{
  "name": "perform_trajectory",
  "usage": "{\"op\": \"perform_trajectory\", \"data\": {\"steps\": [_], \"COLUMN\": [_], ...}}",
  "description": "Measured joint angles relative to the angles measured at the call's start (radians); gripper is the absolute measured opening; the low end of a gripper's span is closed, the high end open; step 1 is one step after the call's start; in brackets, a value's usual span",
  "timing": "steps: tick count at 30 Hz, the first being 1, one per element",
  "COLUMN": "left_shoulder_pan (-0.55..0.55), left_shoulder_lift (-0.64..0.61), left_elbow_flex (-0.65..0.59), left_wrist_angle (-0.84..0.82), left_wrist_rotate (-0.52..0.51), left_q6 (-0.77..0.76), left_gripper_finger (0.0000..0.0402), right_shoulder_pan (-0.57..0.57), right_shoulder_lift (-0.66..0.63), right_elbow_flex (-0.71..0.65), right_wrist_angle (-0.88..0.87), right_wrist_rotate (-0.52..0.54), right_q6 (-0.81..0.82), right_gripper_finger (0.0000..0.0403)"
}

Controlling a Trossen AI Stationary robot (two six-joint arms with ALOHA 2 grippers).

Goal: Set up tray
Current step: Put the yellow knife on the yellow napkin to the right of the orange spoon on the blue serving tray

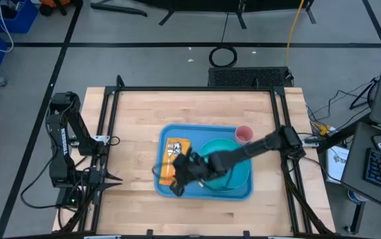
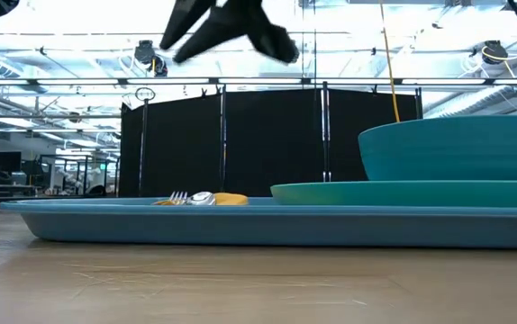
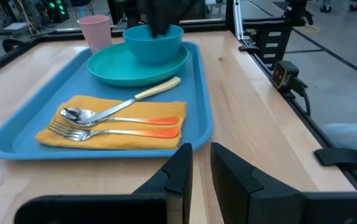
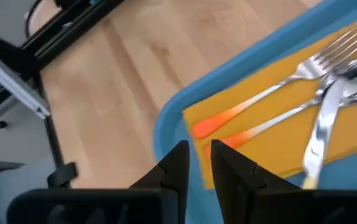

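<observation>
Blue tray (image 1: 164,184) lies directly beneath the right claw (image 1: 177,188) — fingers nearly closed, holding nothing — its long axis left-right; the left claw (image 3: 200,165), likewise nearly closed and empty, waits well left.

A round teal plate (image 3: 113,70) serves as the landmark. A teal bowl (image 3: 153,42) stands on the plate, toward its far side as the left wrist view shows it. A pink cup (image 3: 95,31) stands upright just beside the plate, near the bowl. On the plate's other side lies a yellow-orange napkin (image 3: 73,132), spread flat. On the napkin lie a fork (image 3: 113,132) and a spoon (image 3: 119,118), both with orange handles, side by side. A knife (image 3: 142,98) with a cream handle lies across them, its handle end reaching the plate's rim. Everything stands over a light wooden table (image 1: 137,113). Beyond the table, past the plate, a black folding screen (image 2: 240,144) stands upright.
</observation>
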Motion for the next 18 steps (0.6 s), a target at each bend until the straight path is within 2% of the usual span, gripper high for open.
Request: {"op": "perform_trajectory", "data": {"steps": [11,14,18], "left_shoulder_pan": [-0.001,-0.001,-0.001], "left_shoulder_lift": [0.000,0.000,0.000], "left_elbow_flex": [0.000,0.000,0.000], "left_wrist_angle": [0.030,0.029,0.028], "left_wrist_rotate": [0.027,0.029,0.026], "left_q6": [0.034,0.034,0.040], "left_gripper_finger": [0.0063,0.0063,0.0063], "right_shoulder_pan": [-0.153,-0.173,-0.184], "right_shoulder_lift": [0.017,0.055,0.112], "right_elbow_flex": [0.000,-0.001,-0.001], "right_wrist_angle": [-0.019,-0.043,-0.079], "right_wrist_rotate": [-0.164,-0.219,-0.276], "right_q6": [-0.113,-0.167,-0.206], "right_gripper_finger": [0.0151,0.0160,0.0153]}}
